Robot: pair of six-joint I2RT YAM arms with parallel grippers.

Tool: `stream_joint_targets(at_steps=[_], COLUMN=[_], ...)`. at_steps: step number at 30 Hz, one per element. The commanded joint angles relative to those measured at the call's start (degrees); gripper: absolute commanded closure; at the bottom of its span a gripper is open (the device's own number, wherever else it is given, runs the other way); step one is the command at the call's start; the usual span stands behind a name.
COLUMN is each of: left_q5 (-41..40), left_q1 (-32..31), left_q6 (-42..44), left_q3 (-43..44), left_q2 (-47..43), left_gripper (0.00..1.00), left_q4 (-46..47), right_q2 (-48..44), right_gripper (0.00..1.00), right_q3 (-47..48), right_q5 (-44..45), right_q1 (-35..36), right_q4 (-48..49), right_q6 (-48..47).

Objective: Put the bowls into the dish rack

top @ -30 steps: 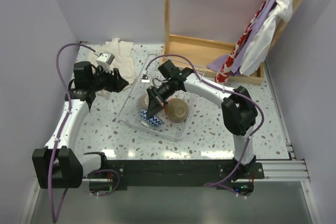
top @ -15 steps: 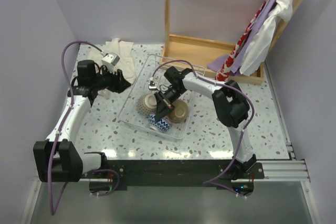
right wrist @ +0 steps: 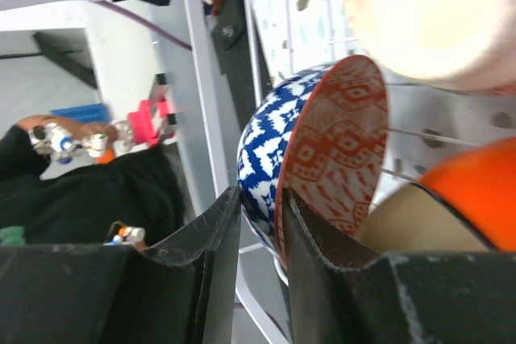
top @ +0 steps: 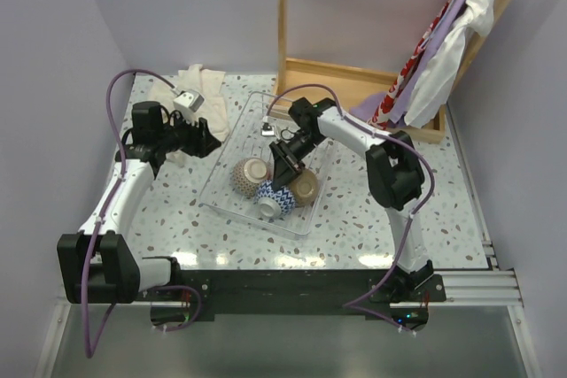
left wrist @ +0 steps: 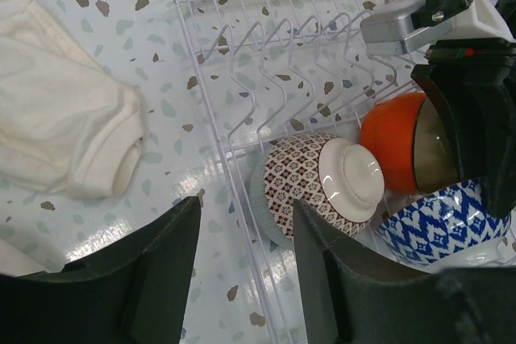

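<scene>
Now the speckled surface point(top: 177, 210) carries the dish rack point(left wrist: 274, 46) where it stood a second ago, but the right arm point(top: 354, 139) has drawn its elbow in and swung its wrist toward the rack's far side. The blue-patterned bowl point(top: 273, 199) has shifted slightly rightward. It stands on edge in the rack's near part, between the brown-patterned bowl point(left wrist: 310, 187) and the tan bowl point(top: 306, 188) with the orange outside. The right fingers point(right wrist: 214, 255) straddle its rim, slightly parted; whether they pinch it I cannot tell. The left fingers point(left wrist: 165, 279) hover spread and empty beside the rack, barely moved.
</scene>
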Motion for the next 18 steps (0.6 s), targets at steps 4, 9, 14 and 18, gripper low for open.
stream_joint_targets(at_steps=[4,9,14,18], left_q5=[1.57,1.57,1.75,1.4], left_q1=[-0.14,-0.14,-0.14,-0.14], left_q6=[0.83,0.3,-0.05,0.3], left_q3=[0.43,-0.36,-0.8,-0.01], left_q2=[-0.33,-1.03,-2.26,-3.06], left_gripper=[0.46,0.46,0.46,0.45], left_q4=[2.47,3.61,4.41,4.58], right_q2=[-5.63,-8.97,-15.64,-18.72], right_gripper=[0.68,0.66,0.55,0.5], right_q3=[1.25,0.9,-1.99,-3.14], right_q5=[14.65,22.57,26.79,28.64], right_q1=[-0.34,-0.25,-0.08,-0.08], right_q4=[4.58,7.13,13.72,15.32], right_q6=[-0.81,-1.69,-1.6,-3.61])
